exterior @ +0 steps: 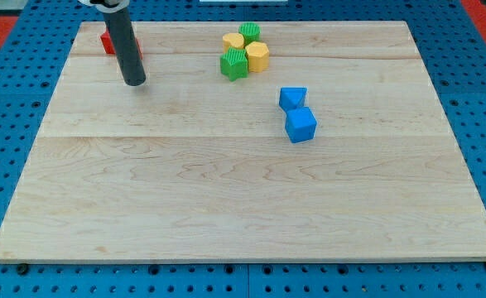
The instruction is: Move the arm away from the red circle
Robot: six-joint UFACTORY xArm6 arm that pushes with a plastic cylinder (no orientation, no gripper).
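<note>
Wooden board (226,199) on blue pegboard (2,141).

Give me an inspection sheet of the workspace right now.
Surface: wooden board, flat, bare across the lower half.
Job's things: red block at top left, mostly hidden behind the rod; shape unclear.
Clutter: two green blocks and two yellow blocks clustered top centre; two blue blocks touching, right of centre.
Grippers: my tip just below-right of the red block.
Cables: nothing seen.
Surroundings: blue perforated base.
</note>
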